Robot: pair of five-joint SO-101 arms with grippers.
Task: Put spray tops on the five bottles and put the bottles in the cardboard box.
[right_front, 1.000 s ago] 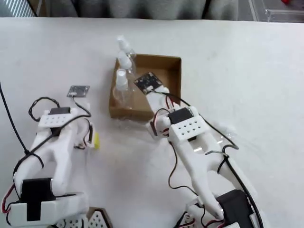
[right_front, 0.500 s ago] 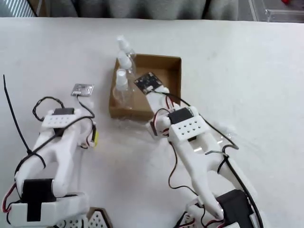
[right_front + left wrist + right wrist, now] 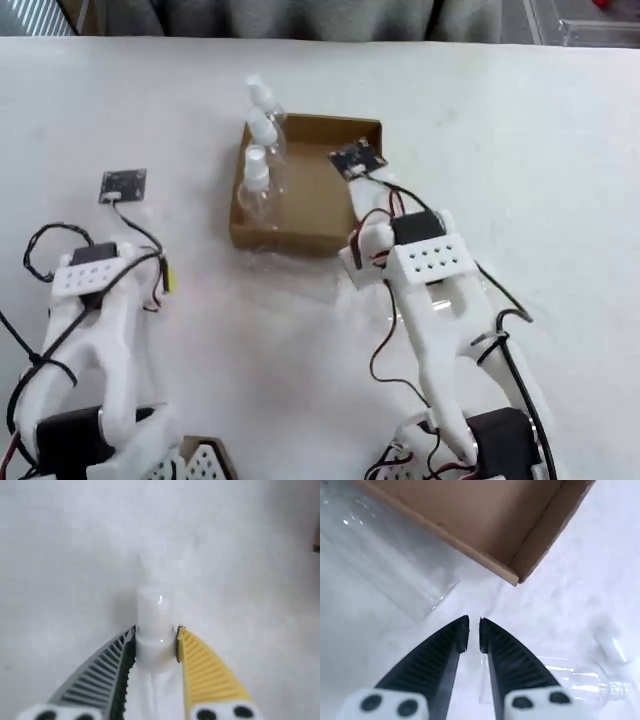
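The left gripper (image 3: 155,636), with one grey and one yellow finger, is clamped on a white plastic spray top (image 3: 156,611) over the white table (image 3: 60,545). The right gripper (image 3: 474,630) has its black fingers almost together, with nothing between them. Just beside it a clear plastic bottle without top (image 3: 592,682) lies on the table. A second clear bottle (image 3: 385,560) lies against the near outer wall of the brown cardboard box (image 3: 325,195). Farther away, three clear bottles with white spray tops (image 3: 258,180) stand in a row along the box wall on the left arm's side.
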